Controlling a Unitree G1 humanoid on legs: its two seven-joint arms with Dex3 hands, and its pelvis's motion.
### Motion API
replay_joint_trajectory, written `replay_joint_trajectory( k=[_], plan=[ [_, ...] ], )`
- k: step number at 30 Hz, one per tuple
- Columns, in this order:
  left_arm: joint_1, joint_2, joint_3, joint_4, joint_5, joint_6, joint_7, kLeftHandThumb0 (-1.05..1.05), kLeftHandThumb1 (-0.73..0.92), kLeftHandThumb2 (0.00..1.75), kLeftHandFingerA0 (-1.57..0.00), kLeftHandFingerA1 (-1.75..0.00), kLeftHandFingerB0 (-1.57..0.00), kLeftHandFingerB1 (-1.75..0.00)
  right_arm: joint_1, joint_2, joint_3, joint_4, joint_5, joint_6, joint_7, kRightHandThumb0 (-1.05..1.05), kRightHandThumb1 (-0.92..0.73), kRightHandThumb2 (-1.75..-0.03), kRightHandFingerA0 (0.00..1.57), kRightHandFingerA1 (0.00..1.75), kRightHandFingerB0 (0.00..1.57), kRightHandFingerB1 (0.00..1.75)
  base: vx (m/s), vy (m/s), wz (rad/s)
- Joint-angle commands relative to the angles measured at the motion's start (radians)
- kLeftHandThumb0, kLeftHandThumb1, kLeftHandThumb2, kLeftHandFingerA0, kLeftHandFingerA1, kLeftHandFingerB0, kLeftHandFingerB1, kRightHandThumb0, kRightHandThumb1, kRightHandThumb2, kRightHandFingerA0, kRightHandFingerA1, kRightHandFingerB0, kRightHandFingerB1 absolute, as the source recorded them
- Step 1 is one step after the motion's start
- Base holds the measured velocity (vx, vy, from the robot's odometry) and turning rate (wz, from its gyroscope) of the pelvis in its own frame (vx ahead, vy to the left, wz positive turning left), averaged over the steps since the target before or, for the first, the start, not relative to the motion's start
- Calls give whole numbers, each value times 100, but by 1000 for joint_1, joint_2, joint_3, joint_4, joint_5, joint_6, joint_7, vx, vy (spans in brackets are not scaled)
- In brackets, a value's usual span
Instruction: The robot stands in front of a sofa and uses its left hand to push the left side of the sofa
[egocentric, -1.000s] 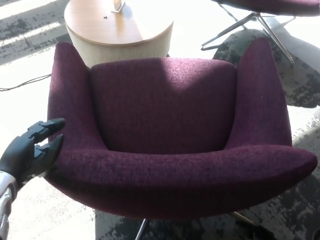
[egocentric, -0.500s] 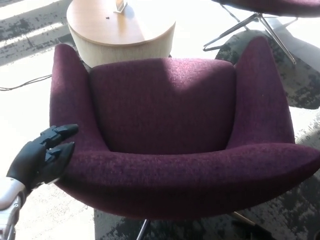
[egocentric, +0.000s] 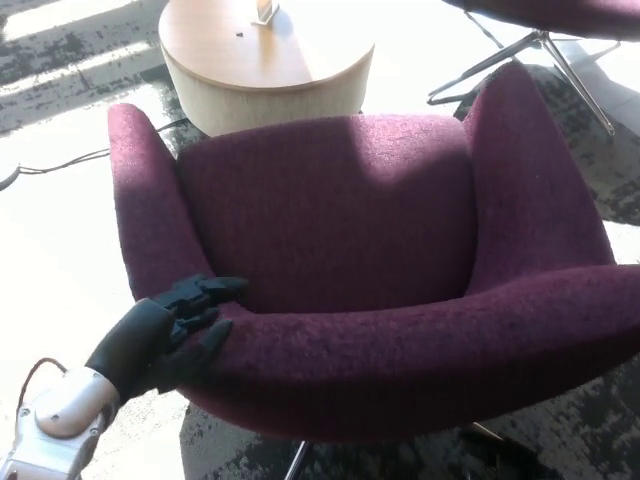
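Note:
A dark purple upholstered sofa chair (egocentric: 340, 230) fills most of the head view, its back rim nearest me and its seat facing away. My left hand (egocentric: 165, 335) lies against the chair's left rear corner, where the left armrest (egocentric: 150, 215) meets the back rim. Its black fingers (egocentric: 205, 292) are spread and rest flat on the fabric, holding nothing. The silver forearm (egocentric: 55, 425) comes in from the lower left. My right hand does not show.
A round wooden side table (egocentric: 265, 65) stands beyond the chair at top left, a small object on it. Metal legs of another purple chair (egocentric: 545, 40) show at top right. A black cable (egocentric: 60, 160) runs over the floor on the left.
My left hand has moved right and slightly nearer me, onto the chair's left corner. The chair has turned, its left side coming nearer and its right side swinging away; the view has also shifted slightly.

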Motion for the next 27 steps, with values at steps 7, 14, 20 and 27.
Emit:
replay_joint_trajectory(
  k=[7,14,20,27],
  plan=[
    [57,-48,-145,-154,11,187,-123,-76,92,68,-24,-38,-25,-32,-13,-19,-1,11,6,-5,-1,-71,-80,-65,61,39,54,37,0,0,0],
    [77,-51,-188,-200,35,184,-124,-76,92,70,-25,-38,-25,-33,-14,-19,-2,17,8,-13,-1,-77,-68,-78,60,47,51,43,0,0,0],
    [66,-66,-236,-276,25,261,-138,-76,92,70,-24,-36,-25,-32,-11,-24,11,7,-9,-9,-19,-79,-69,-79,60,46,50,42,0,0,0],
    [28,-119,-303,-268,61,245,-124,-80,90,67,-30,-38,-29,-33,-16,-33,34,11,-30,-18,-33,-73,-84,-66,59,42,40,33,0,0,0]
  ],
)
